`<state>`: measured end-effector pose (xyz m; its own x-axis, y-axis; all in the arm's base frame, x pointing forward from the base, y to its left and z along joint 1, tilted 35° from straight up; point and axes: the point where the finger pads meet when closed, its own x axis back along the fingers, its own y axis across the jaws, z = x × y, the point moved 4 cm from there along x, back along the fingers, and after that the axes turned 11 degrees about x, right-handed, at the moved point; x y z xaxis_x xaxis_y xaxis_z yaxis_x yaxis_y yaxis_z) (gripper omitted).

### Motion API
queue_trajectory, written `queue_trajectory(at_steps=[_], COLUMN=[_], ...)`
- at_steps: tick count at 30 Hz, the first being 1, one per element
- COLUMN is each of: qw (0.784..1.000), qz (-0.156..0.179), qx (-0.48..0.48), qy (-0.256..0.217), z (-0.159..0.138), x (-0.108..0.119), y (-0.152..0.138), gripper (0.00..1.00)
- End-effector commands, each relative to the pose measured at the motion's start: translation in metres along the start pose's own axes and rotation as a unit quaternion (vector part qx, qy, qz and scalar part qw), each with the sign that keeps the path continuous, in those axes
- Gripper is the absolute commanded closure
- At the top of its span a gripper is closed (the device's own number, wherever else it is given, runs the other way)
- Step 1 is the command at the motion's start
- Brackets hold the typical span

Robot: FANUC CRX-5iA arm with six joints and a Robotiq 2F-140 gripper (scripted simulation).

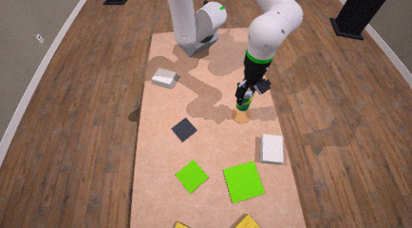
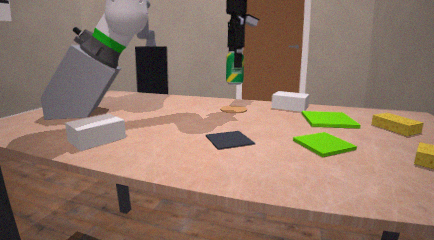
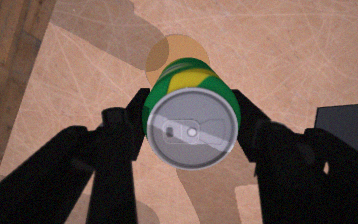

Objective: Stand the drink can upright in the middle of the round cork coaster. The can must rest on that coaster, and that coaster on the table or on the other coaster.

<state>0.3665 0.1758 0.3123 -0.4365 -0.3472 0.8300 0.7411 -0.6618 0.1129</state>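
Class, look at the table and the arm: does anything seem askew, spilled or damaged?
Nothing stands out. The hand holds the drink can upright in the air above the round cork coaster, which lies flat on the table. No spill or damage shows.
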Motion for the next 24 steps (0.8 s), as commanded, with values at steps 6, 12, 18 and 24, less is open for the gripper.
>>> queue_trajectory(at_steps=[6, 12, 18, 24], qw=[0.999, 0.998, 0.998, 0.997], qz=[0.0, 0.0, 0.0, 0.0], qx=[0.039, 0.059, 0.07, 0.083], qy=[0.003, 0.005, 0.006, 0.006], z=[0.0018, 0.0025, 0.0029, 0.0033], x=[0.0015, 0.0019, 0.0021, 0.0023], y=[-0.0028, -0.0045, -0.0055, -0.0066], gripper=[0.9, 0.9, 0.9, 0.9])
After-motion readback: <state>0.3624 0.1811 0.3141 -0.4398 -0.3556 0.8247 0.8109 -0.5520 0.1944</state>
